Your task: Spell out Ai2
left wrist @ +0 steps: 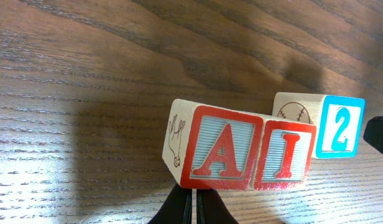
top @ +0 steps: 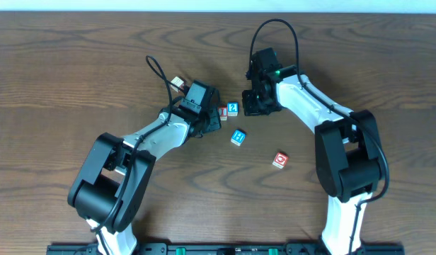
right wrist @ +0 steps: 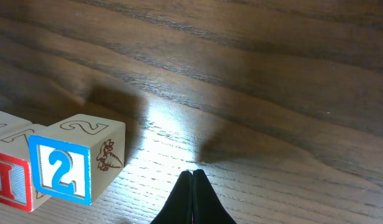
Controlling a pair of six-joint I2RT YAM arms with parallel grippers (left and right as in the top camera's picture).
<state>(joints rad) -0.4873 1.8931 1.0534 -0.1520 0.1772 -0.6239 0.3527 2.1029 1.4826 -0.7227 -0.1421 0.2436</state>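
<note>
1. The left hand [left wrist: 194, 204] has its fingers pressed together and holds nothing, just before the "A" cube [left wrist: 219, 149].
2. The right hand [right wrist: 193, 190] is also closed and empty, near the "2" cube [right wrist: 61, 171].
3. On the worktop [left wrist: 86, 62], the "A" cube touches the "I" cube [left wrist: 285, 155], and the "2" cube stands just beside it.

Red "A" on the A cube [left wrist: 226, 149], just ahead of the left gripper [left wrist: 194, 199]; red "I" on the I cube [left wrist: 290, 155], beside it on the right; blue "2" on the blue 2 cube [left wrist: 339, 127], farther right, and lying left of the right gripper [right wrist: 193, 179].
</note>
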